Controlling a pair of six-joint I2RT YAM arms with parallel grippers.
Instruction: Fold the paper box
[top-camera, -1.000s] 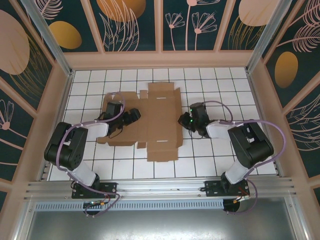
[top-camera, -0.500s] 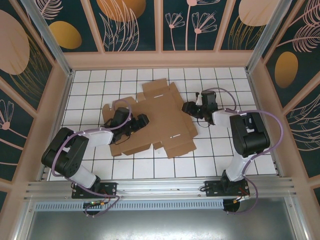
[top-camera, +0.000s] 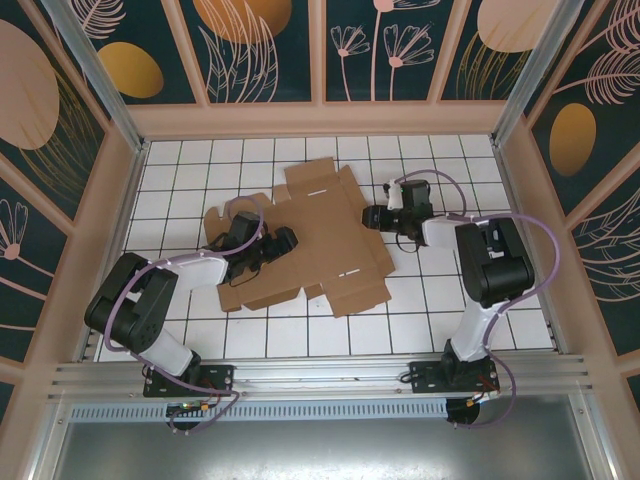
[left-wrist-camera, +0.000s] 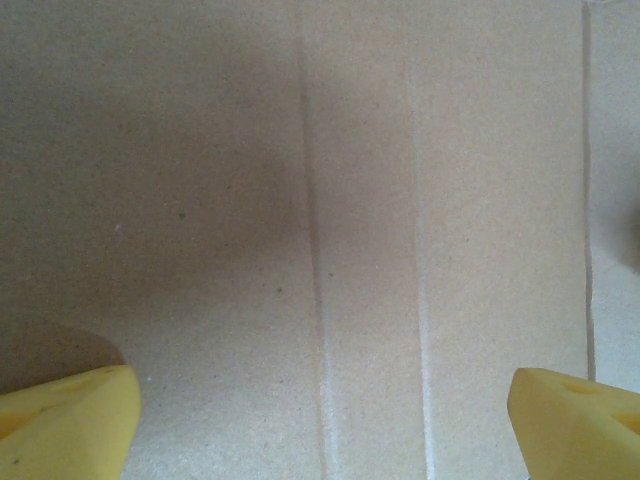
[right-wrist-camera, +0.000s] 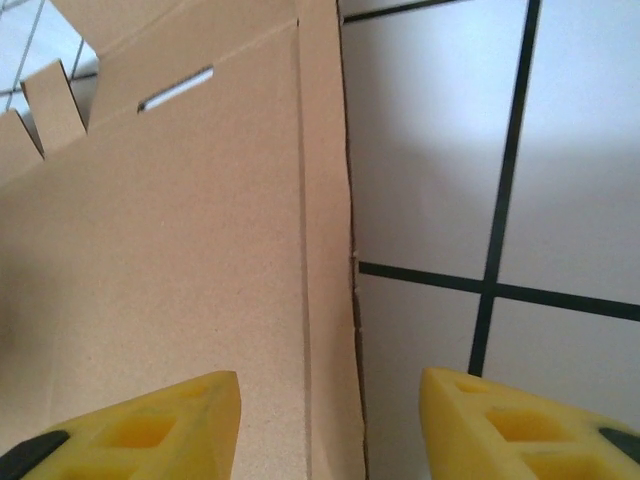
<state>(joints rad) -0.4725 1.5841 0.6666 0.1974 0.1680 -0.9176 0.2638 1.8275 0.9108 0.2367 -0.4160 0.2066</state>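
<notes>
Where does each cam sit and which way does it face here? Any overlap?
Top external: above and behind the bases, looking down on the table, the flat paper box, both arms, left gripper and right gripper.
Left wrist: on the left arm, facing down at the box's crease lines; its yellow fingertips wide apart at the bottom corners.
Right wrist: on the right arm, facing down at the box's edge and white tiles; its yellow fingertips apart, straddling that edge.
Shared: all three see the box.

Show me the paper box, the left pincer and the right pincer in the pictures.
paper box (top-camera: 325, 240): top view, on its flat middle panel.
left pincer (left-wrist-camera: 320, 420): left wrist view, midway between its yellow fingertips, over the box.
right pincer (right-wrist-camera: 330, 385): right wrist view, midway between its fingertips, at the box's edge.
</notes>
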